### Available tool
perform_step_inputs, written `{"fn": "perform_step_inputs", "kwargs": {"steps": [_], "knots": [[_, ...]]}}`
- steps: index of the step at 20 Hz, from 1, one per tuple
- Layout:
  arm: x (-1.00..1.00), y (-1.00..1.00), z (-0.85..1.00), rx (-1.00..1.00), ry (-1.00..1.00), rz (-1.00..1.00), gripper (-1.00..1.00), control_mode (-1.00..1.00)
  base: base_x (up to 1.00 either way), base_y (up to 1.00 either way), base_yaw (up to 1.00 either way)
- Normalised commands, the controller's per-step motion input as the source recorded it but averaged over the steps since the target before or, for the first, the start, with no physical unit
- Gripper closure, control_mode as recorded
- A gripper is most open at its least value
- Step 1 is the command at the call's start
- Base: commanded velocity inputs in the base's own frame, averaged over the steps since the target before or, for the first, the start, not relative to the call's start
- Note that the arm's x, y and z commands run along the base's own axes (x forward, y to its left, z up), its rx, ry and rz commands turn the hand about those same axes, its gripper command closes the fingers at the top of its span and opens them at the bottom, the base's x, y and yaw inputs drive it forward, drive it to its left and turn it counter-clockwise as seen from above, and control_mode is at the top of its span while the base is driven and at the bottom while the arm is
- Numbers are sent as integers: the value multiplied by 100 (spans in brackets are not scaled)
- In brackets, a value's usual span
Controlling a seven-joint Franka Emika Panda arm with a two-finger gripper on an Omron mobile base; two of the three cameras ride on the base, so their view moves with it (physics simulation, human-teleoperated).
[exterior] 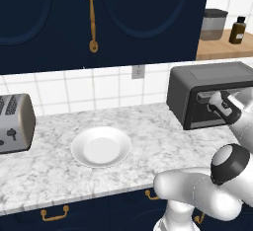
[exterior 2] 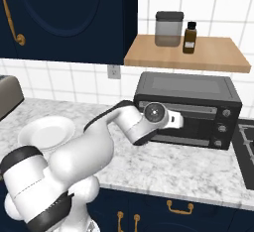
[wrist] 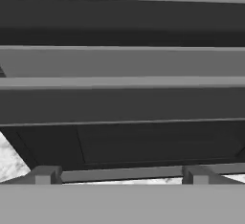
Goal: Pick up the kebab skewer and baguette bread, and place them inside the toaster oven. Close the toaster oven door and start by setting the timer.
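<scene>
Now the wide-open hand [wrist: 119, 174] faces the toaster oven door [wrist: 122, 103] close up.

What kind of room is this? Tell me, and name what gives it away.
A home kitchen, rendered rather than real. A marble counter carries a toaster oven, a silver toaster and a white plate, with navy cabinets above and a tiled backsplash behind.

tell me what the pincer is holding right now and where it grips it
Nothing is held: the pincer is open, right at the toaster oven door near its bar handle.
</scene>
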Motion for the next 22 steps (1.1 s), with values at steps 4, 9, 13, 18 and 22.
{"fn": "perform_step_inputs", "kwargs": {"steps": [4, 9, 13, 18, 22], "knots": [[-86, -27, 5, 0, 2, 0, -100, -100, 0, 0, 0], [-66, -30, 10, 0, 0, 3, -100, -100, 0, 0, 0], [-33, -35, 37, -6, 0, 18, -100, -100, 0, 0, 0], [-21, -20, 30, -10, 0, 24, -100, -100, 0, 0, 0], [-8, -27, 19, -9, 0, 18, -100, -100, 0, 0, 0]]}}
